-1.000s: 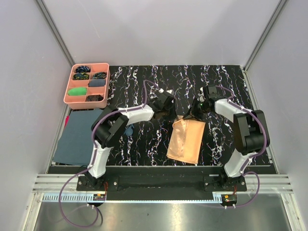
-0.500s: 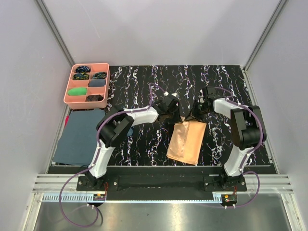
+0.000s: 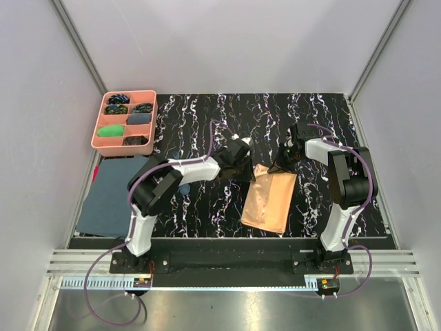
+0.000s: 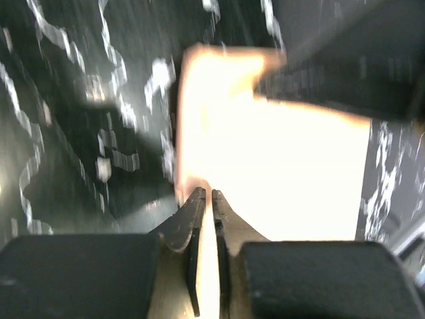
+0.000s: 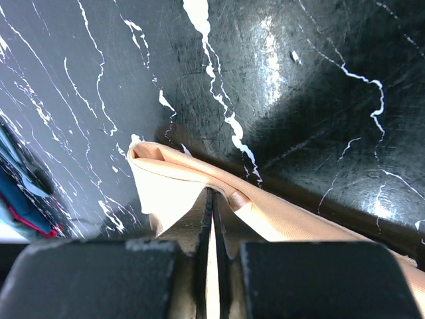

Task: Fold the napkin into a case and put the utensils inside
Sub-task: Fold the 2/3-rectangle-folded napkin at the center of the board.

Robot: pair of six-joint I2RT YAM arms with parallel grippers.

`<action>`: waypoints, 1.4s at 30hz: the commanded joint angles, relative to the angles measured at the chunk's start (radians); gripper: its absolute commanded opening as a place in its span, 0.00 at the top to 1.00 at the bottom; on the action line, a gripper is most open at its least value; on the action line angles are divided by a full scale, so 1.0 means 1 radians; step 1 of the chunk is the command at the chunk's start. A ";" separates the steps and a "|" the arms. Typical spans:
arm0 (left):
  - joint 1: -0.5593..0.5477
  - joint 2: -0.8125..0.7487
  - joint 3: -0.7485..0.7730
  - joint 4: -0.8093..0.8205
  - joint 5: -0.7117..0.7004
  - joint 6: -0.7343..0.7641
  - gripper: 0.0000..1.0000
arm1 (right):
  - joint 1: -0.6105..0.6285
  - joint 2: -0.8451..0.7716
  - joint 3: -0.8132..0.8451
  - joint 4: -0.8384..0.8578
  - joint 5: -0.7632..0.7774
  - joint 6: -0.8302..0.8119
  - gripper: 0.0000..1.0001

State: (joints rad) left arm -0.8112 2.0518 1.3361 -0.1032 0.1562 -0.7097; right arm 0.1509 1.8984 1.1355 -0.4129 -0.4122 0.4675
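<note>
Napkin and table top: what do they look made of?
The napkin looks like thin woven cloth with a satin sheen: it glints peach-orange and puckers into soft folds where the right hand pinches it. The table top looks hard and glossy, black with white marble-like veins and light glare; real stone or a printed laminate, I cannot tell.

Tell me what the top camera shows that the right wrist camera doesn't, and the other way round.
Only the top view shows the pink tray, the left gripper at the far left corner of the napkin, and the napkin's whole folded outline. Only the right wrist view shows the right gripper shut on a layered fold at the napkin's edge, seen up close. Both show the peach napkin lying on the black marbled table.
</note>
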 commanded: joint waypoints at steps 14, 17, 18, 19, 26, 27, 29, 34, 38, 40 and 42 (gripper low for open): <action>-0.128 -0.216 -0.363 0.113 0.050 -0.028 0.99 | -0.005 0.054 0.003 0.075 -0.011 -0.017 0.94; -0.121 -0.235 -0.413 0.074 -0.001 -0.051 1.00 | 0.002 0.080 0.024 0.097 -0.036 -0.018 0.94; -0.115 -0.252 -0.442 0.071 -0.012 -0.063 1.00 | 0.004 0.088 0.033 0.098 -0.042 -0.017 0.94; -0.111 -0.260 -0.452 0.066 -0.024 -0.068 1.00 | 0.010 0.099 0.044 0.103 -0.048 -0.020 0.94; -0.095 -0.337 -0.521 0.019 -0.128 -0.080 1.00 | 0.090 0.182 0.173 0.100 -0.073 0.003 0.94; -0.095 -0.367 -0.534 0.017 -0.138 -0.074 1.00 | 0.099 0.180 0.184 0.092 -0.074 0.008 0.93; -0.097 -0.398 -0.535 0.013 -0.153 -0.041 0.95 | 0.099 0.165 0.196 0.074 -0.079 0.020 0.92; -0.154 -0.466 -0.462 -0.039 -0.208 0.004 0.71 | 0.096 0.021 0.181 -0.002 -0.034 0.025 0.56; -0.239 -0.463 -0.369 -0.059 -0.246 0.025 0.45 | 0.062 -0.099 0.162 -0.084 -0.034 0.034 0.31; -0.276 -0.438 -0.325 -0.075 -0.294 0.039 0.38 | 0.026 -0.187 0.118 -0.113 -0.001 0.054 0.19; -0.334 -0.398 -0.263 -0.101 -0.331 0.058 0.35 | 0.001 -0.244 0.086 -0.144 0.051 0.062 0.08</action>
State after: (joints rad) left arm -1.0672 1.6249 0.9516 -0.1883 -0.0639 -0.7029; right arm 0.2111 1.8122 1.2701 -0.4625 -0.4561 0.5117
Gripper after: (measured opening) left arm 0.623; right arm 0.844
